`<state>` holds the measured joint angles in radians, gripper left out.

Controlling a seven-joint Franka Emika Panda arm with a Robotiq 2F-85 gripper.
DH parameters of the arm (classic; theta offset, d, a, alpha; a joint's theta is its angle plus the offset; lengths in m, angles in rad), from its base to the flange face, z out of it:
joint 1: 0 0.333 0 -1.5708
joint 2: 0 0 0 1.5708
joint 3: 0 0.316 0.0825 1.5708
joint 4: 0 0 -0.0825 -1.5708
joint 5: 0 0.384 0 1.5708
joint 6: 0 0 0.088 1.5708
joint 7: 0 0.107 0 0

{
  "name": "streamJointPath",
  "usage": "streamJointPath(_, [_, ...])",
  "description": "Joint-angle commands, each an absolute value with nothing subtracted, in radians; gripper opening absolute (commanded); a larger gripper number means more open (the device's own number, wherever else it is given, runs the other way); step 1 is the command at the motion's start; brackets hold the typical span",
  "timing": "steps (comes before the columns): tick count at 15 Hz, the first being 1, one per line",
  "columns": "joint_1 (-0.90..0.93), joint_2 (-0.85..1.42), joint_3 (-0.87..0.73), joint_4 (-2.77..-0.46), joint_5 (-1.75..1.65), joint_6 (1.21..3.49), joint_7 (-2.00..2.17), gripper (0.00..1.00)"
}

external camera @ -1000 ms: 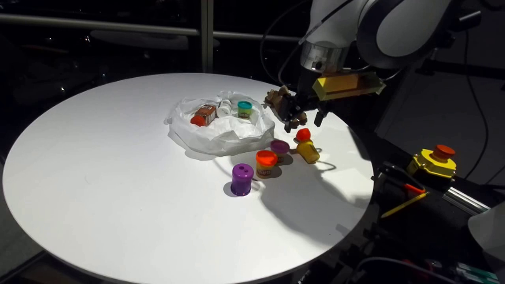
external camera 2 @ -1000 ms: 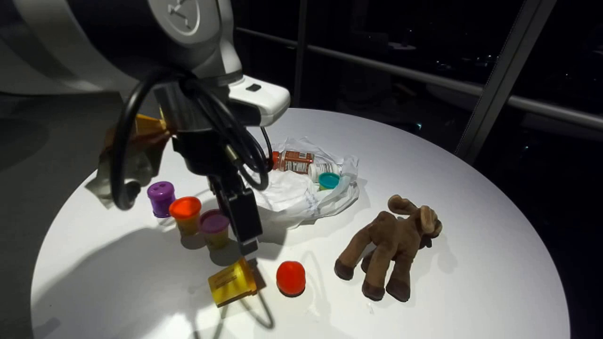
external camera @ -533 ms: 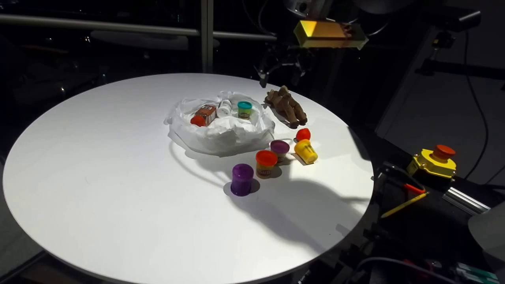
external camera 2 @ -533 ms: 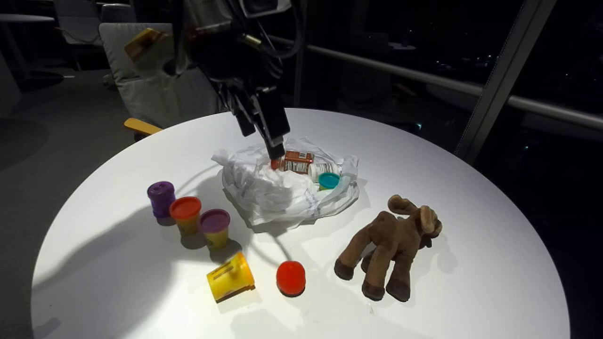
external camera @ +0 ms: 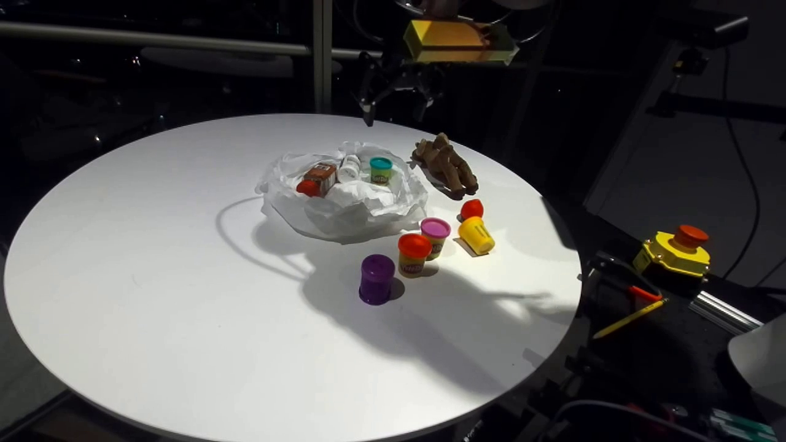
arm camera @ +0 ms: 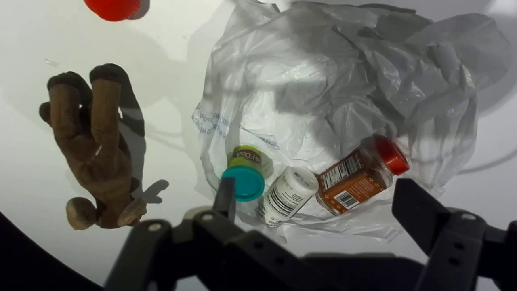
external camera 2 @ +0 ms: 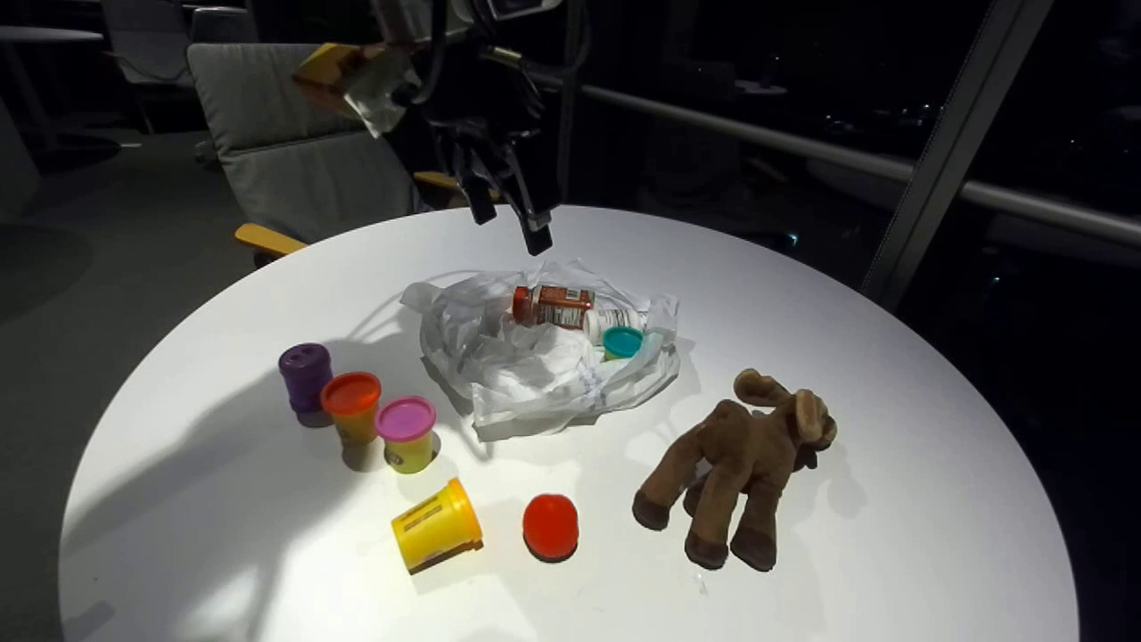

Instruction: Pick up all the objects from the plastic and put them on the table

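Note:
A crumpled white plastic bag (external camera: 344,221) lies spread on the round table and also shows in the wrist view (arm camera: 319,76). In it are a teal-lidded Play-Doh tub (arm camera: 243,182), a white bottle (arm camera: 290,194) lying on its side, and a red-capped spice bottle (arm camera: 353,182) with an orange label, also lying down. The three also show in both exterior views: tub (external camera 2: 622,342), white bottle (external camera 2: 611,323), spice bottle (external camera 2: 562,306). My gripper (external camera 2: 511,229) is open and empty, raised above the back part of the bag, touching nothing. In the wrist view its fingers (arm camera: 315,188) frame the bottles.
On the white table (external camera: 184,307) stand a purple container (external camera: 376,280), an orange-lidded tub (external camera: 413,255) and a pink-lidded tub (external camera: 435,236). A yellow tub (external camera 2: 437,526) lies on its side near a red round object (external camera 2: 550,527). A brown plush animal (external camera 2: 744,446) lies beside the bag.
My gripper has risen from near the yellow tub and red object and moved across toward the bag, staying open. The objects on the table and in the bag have not moved.

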<state>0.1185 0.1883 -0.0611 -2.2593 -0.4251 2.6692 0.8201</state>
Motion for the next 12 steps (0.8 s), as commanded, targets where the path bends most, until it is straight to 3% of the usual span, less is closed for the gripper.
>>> streamJointPath(1, [0.102,0.345,-0.055,-2.105,-0.321,2.618,0.726,1.0])
streamJointPath(12, [0.085,0.611,-0.124,-1.798,-0.014,2.43,0.726,1.0])
